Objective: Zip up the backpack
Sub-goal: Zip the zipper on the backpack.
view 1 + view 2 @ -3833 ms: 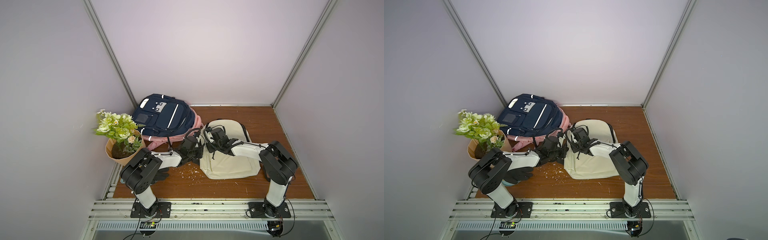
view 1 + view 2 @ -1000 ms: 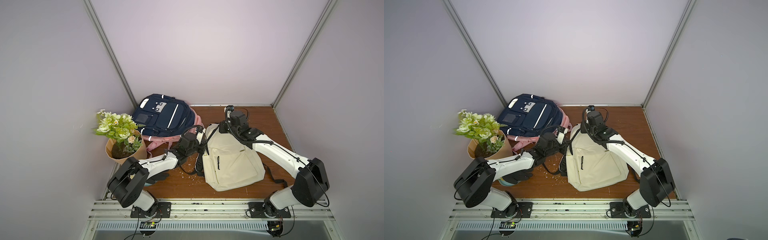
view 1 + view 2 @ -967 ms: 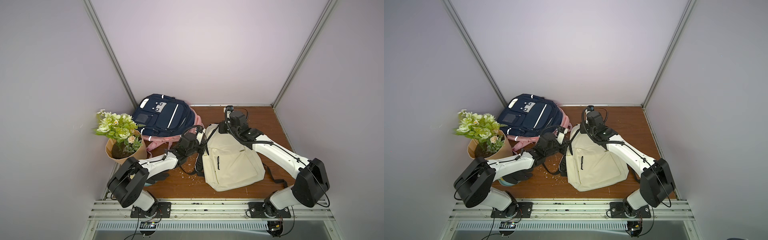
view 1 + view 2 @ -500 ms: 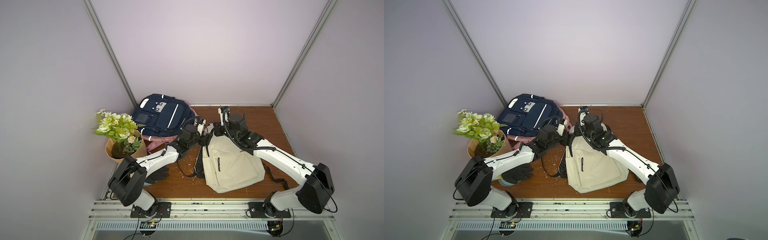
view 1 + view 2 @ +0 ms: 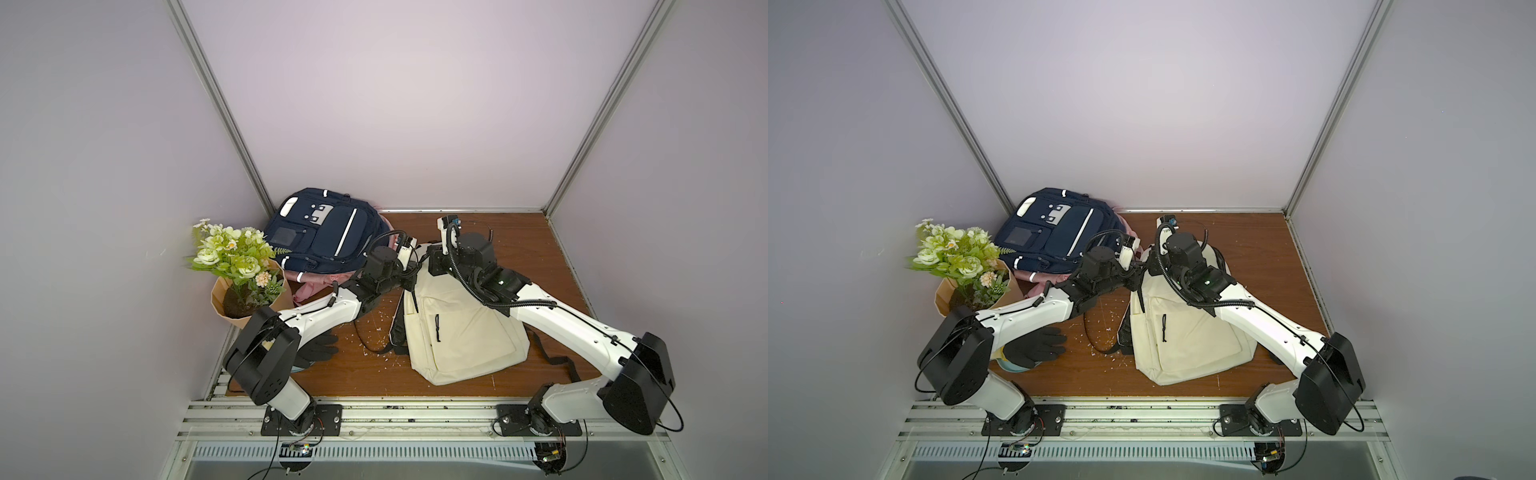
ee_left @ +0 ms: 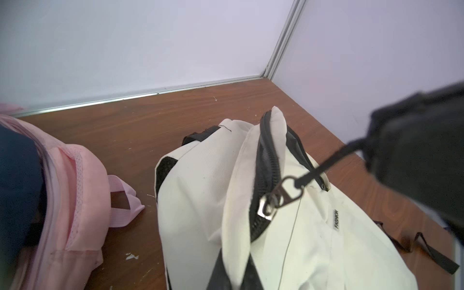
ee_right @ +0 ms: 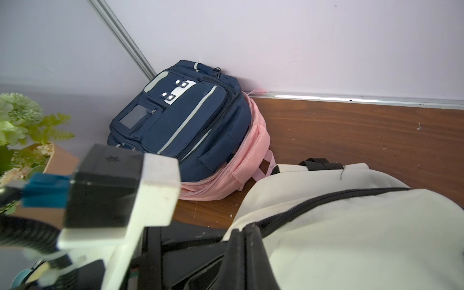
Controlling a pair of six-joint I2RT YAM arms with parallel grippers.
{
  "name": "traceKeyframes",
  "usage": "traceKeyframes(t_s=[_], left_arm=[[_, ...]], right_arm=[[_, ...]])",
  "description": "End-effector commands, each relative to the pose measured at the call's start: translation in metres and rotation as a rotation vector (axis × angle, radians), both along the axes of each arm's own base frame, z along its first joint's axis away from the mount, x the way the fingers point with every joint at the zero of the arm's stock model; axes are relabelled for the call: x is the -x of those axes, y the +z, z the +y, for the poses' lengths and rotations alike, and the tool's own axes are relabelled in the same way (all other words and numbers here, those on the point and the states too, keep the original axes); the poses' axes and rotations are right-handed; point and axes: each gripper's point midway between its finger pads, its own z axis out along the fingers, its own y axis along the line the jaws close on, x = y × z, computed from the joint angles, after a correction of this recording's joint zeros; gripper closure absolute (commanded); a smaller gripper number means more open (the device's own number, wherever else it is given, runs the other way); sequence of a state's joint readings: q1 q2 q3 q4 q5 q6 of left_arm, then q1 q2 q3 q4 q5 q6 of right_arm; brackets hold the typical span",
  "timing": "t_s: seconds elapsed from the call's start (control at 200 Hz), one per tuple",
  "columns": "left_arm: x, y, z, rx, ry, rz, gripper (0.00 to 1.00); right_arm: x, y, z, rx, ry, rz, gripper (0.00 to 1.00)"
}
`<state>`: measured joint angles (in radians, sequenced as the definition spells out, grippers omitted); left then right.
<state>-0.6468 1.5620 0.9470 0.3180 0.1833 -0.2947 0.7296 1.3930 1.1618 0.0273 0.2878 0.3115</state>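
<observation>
Now that the right end effector (image 7: 245, 233) has come closer to the left end effector (image 5: 409, 276) than one second ago, both meet at the top of the cream backpack (image 5: 457, 336), which lies in about the same place in the middle of the surface (image 5: 519, 241). The right jaws are pressed together on the black pull cord (image 6: 324, 165) of the slider (image 6: 267, 207). The left jaws are closed on a fold of the cream fabric. Counted: three backpacks, namely the cream one, a navy backpack (image 5: 328, 232) and under it a pink backpack (image 7: 251, 148); two arms; one plant (image 5: 232, 257); one glove (image 5: 318, 349).
</observation>
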Motion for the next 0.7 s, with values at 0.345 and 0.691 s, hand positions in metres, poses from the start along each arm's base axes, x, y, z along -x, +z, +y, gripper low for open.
traceKeyframes(t_s=[0.345,0.691], left_arm=[[0.015,0.004,0.023,-0.023,0.050,-0.033,1.00],[0.003,0.039,0.016,-0.012,0.047,-0.094,0.56]], right_arm=[[-0.047,0.057,-0.093,-0.082,-0.247,-0.061,1.00],[-0.013,0.085,-0.035,-0.122,0.055,-0.169,1.00]])
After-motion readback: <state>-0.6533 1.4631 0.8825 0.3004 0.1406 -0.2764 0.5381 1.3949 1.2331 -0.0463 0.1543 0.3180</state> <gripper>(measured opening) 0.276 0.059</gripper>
